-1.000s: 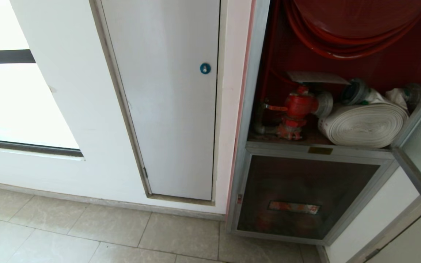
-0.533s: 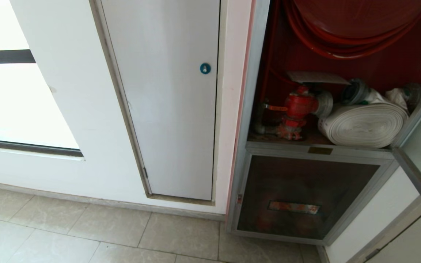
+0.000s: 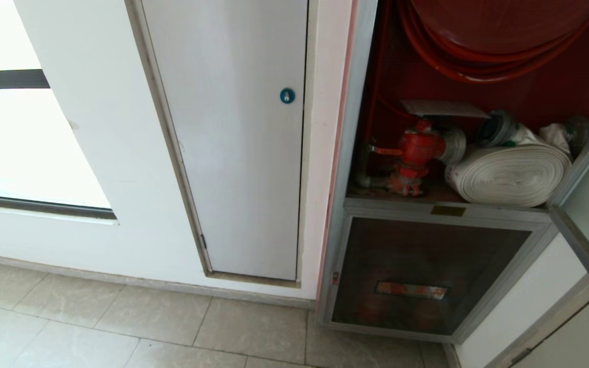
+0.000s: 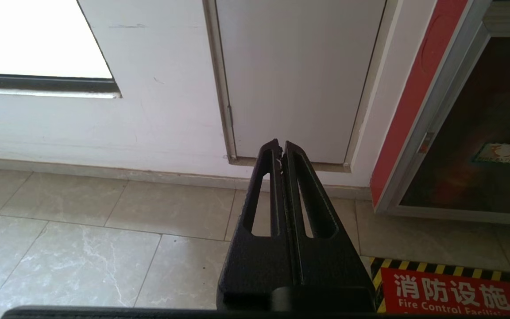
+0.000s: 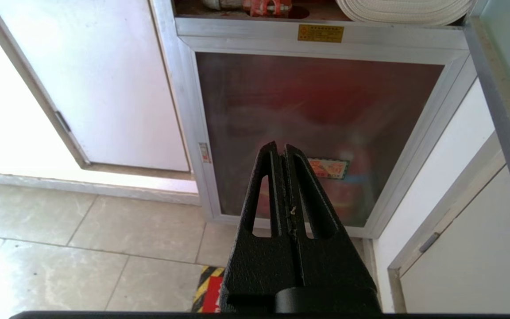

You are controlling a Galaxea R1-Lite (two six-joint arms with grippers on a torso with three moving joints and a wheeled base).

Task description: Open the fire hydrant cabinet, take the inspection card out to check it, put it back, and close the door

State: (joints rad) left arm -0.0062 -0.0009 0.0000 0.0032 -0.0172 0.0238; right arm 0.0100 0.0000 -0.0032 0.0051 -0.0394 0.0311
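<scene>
Standing open, the fire hydrant cabinet (image 3: 361, 153) is seen at the right of the head view, its red interior exposed. One red hose reel (image 3: 494, 36) is counted at the top, one red hydrant valve (image 3: 417, 151) at the lower left of the compartment, and one white rolled hose (image 3: 509, 174) lying on its side just right of the valve. One inspection card (image 3: 443, 108) is seen: a thin pale sheet laid nearly flat above the valve, its long axis running across the cabinet from left to right; its print cannot be read. The door (image 3: 588, 225) is swung out at the right edge of the view, only its grey frame and a strip of glass being shown.

Below the compartment one smaller dark glass panel (image 3: 427, 276) is fitted, with a red label whose writing cannot be read, and one small brass plate (image 5: 320, 33) is fixed on the frame above it, also illegible. One white panel (image 3: 238, 138) with one blue round lock (image 3: 287, 95) is set in the wall to the left. On the tiled floor (image 4: 82, 230) one red sign (image 4: 450, 294) edged in yellow and black is seen, marked "消防设施" and "Fire Control Facili…", the rest being cut off.

Two grippers are counted. The left gripper (image 4: 280, 146) is held low before the white panel, its fingers pressed together on nothing. The right gripper (image 5: 280, 148) is pointed at the smaller glass panel, its fingers likewise together and empty.
</scene>
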